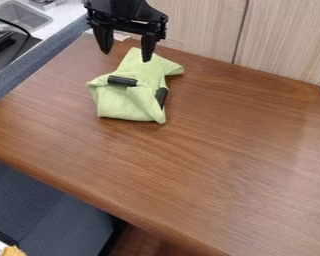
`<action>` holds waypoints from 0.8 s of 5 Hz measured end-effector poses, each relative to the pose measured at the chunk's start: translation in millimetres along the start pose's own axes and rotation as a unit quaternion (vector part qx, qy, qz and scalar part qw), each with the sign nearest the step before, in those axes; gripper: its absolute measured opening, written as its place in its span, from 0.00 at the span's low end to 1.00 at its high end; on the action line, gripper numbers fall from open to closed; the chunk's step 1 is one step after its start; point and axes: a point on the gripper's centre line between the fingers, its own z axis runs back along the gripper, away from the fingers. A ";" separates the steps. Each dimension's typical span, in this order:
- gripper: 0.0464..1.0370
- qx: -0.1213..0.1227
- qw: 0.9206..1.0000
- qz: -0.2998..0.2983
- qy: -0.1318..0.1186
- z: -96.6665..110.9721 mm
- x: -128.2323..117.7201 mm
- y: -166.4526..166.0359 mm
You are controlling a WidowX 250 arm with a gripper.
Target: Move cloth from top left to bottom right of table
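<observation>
Gripper (126,54), black, suspended at the top of the camera view, left of centre, with its two fingers pointing downward and spread well apart; nothing is held between them. Cloth (116,107), light green and loosely folded, lying on the wooden table (216,155) beneath and on the near side of the gripper. Its upper end appears between the fingers and overlaps the right-hand fingertip in view; whether the two touch cannot be determined. Two short black pieces rest on the cloth: one (122,81) just below the gripper, lying nearly crosswise, and the other (161,96) farther below and to the right, more upright in view. Wood-grain panels (199,27) stand behind and to the right of the gripper. A metal sink (19,16) lies well to its left, beyond a blue-grey padded edge (29,65).
</observation>
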 end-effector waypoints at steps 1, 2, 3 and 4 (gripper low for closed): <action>0.96 0.003 1.000 0.000 0.016 -10.6 -3.8 -0.7; 0.96 0.033 0.998 0.009 0.046 -30.3 -9.1 2.6; 0.96 0.033 0.996 0.049 0.069 -49.4 -9.8 1.5; 0.96 0.038 0.993 0.068 0.089 -63.4 -16.4 1.4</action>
